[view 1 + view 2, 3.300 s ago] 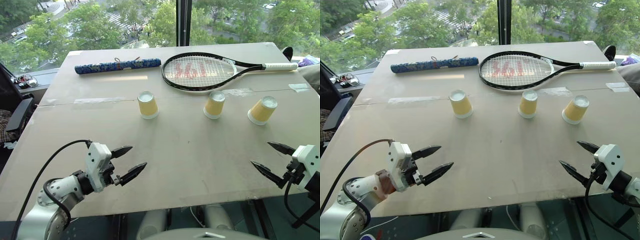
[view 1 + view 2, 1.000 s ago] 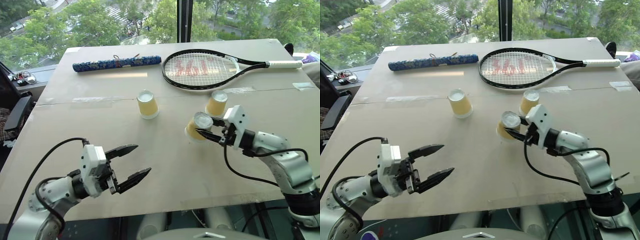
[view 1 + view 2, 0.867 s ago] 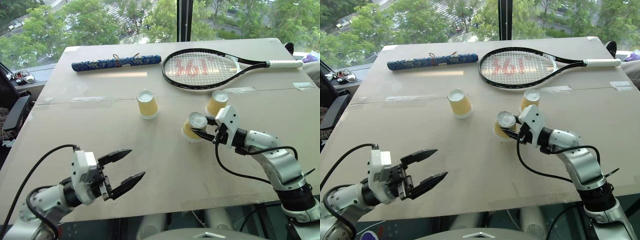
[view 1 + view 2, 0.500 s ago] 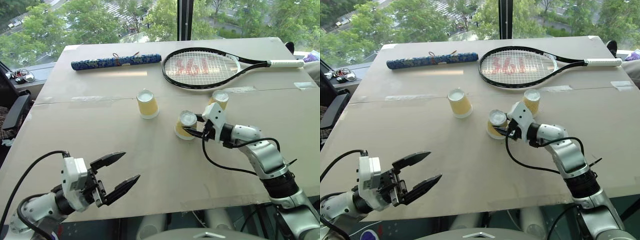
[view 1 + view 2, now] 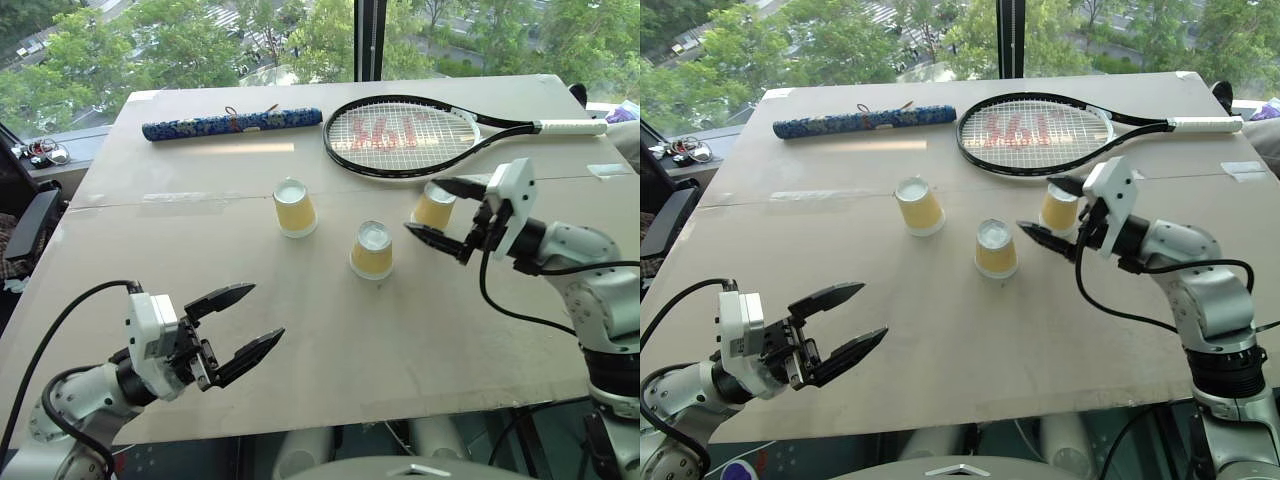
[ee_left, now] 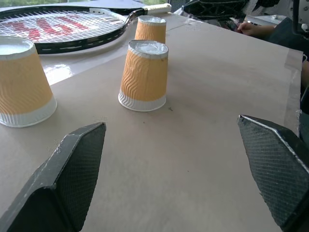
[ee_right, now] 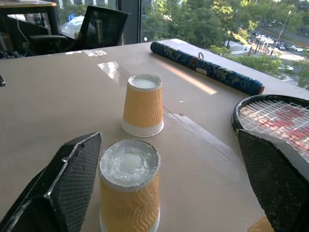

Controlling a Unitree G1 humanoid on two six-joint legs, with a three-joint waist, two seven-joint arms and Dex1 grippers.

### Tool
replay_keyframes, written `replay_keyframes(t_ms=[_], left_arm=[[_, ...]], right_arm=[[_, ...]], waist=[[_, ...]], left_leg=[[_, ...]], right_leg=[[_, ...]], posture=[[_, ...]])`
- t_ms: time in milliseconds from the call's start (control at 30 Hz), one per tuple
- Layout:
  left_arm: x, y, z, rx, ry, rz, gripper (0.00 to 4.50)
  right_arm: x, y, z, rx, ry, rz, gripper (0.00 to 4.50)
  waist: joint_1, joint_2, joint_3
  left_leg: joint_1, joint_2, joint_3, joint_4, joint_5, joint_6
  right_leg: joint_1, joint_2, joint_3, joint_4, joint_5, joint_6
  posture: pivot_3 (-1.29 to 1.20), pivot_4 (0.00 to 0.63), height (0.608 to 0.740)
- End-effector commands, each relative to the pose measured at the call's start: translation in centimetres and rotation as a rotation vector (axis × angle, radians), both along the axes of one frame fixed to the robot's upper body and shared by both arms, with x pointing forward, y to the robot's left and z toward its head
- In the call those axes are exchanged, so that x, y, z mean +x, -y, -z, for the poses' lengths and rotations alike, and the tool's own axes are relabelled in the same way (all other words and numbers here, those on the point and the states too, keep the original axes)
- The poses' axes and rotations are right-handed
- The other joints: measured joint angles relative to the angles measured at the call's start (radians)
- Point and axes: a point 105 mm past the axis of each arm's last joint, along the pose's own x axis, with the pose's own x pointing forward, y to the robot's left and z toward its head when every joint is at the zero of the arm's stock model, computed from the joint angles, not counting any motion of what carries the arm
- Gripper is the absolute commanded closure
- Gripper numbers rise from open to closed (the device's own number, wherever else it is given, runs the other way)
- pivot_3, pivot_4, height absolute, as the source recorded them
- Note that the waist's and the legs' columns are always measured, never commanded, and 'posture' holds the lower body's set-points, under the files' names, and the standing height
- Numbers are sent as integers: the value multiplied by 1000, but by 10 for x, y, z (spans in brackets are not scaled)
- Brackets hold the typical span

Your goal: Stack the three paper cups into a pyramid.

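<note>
A red mark is printed on the strings of the racket (image 5: 402, 138), but its letters cannot be made out. No writing is seen on the cups. A patterned blue roll (image 5: 233, 124) lies at the far left of the table (image 5: 300, 330).

The right gripper (image 5: 452, 212) is spread wide and nothing is held in it; it is raised above the table, between the middle cup (image 5: 371, 250) and the right cup (image 5: 434, 208), with its upper finger over the right cup's top. No contact with either cup can be confirmed. The left gripper (image 5: 244, 325) is also spread wide and empty, held low over the near left part of the table, well apart from the cups.

All three cups are stood upside down, white base up and white rim on the table, with ribbed yellow-tan sides. The left cup (image 5: 294, 208) is set near the table's centre seam, the middle cup just nearer the robot and to its right, the right cup just beside the racket's frame. The cups are apart from one another; none is stacked.
</note>
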Motion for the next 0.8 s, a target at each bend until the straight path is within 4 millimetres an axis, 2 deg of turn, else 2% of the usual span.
replay_keyframes(t_ms=[33,267,467,533,567,700,800], left_arm=[[1,7,-9,-6,27,37,0],[4,6,-12,13,29,49,0],[2,8,-11,20,27,43,0],[1,9,-11,20,25,41,0],[1,9,-10,20,24,40,0],[2,9,-10,18,24,39,0],[3,10,-10,16,25,39,0]], right_arm=[[28,21,-2,-39,25,196,84],[62,23,22,5,-88,291,84],[71,26,36,36,-153,292,84],[74,28,39,32,-158,301,585],[75,29,41,28,-160,305,610],[77,33,44,14,-155,316,2459],[74,35,41,9,-132,301,2556]], waist=[[-4,0,0],[-3,0,0],[-1,1,0],[-1,1,0],[-1,1,0],[-2,1,0],[-2,1,0]], left_leg=[[1,0,1,0,0,0],[-1,0,1,0,0,0],[-1,0,1,0,0,0],[-1,0,1,0,0,0],[-2,0,1,0,0,0],[-1,0,1,0,0,0],[-1,0,1,0,0,0]], right_leg=[[0,0,1,1,0,0],[-2,1,1,1,0,0],[-3,0,1,1,0,0],[-3,0,1,1,0,0],[-3,0,1,1,0,0],[-3,0,1,2,0,0],[-3,0,1,2,0,0]], posture=[[0,150,740],[0,150,740],[0,150,740],[0,150,740],[0,150,740],[0,150,740],[0,150,740]])
